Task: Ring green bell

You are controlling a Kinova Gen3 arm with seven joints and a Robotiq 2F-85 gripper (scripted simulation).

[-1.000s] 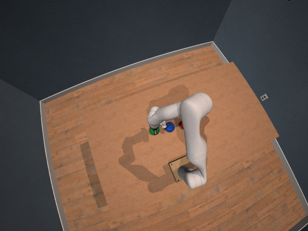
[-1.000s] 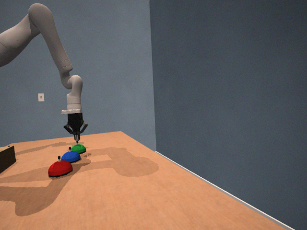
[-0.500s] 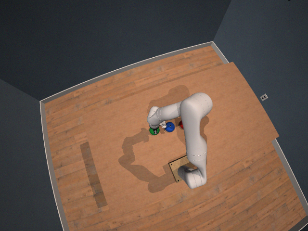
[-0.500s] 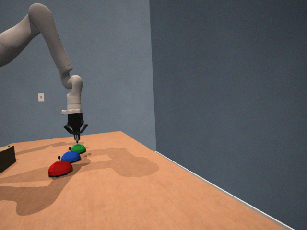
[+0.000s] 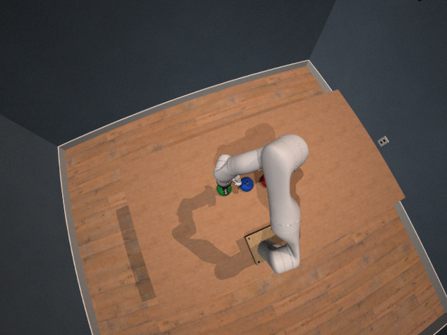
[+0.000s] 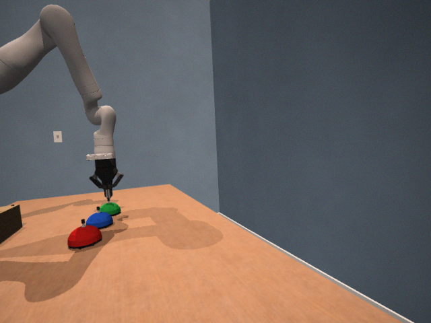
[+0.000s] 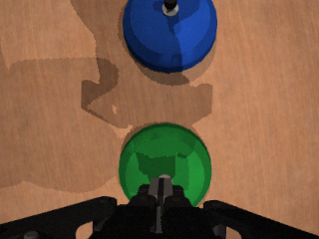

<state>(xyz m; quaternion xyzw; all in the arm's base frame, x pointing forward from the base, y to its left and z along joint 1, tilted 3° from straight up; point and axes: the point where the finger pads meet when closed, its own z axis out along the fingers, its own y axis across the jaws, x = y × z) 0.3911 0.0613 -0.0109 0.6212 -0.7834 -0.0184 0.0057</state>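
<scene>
The green bell [image 6: 110,208] sits at the far end of a row of three bells on the table; it also shows in the wrist view [image 7: 165,162] and in the overhead view [image 5: 223,190]. My gripper [image 6: 108,199] is shut and empty, pointing straight down, with its closed fingertips right over the top of the green bell. In the wrist view the fingertips [image 7: 159,189] cover the bell's button, so I cannot tell whether they touch it or how far down it is.
A blue bell [image 6: 99,219] stands next to the green one, with its button up [image 7: 170,2]. A red bell [image 6: 84,235] stands beyond it, partly under the arm in the overhead view [image 5: 262,181]. The arm's base plate [image 5: 260,245] is near the table's edge.
</scene>
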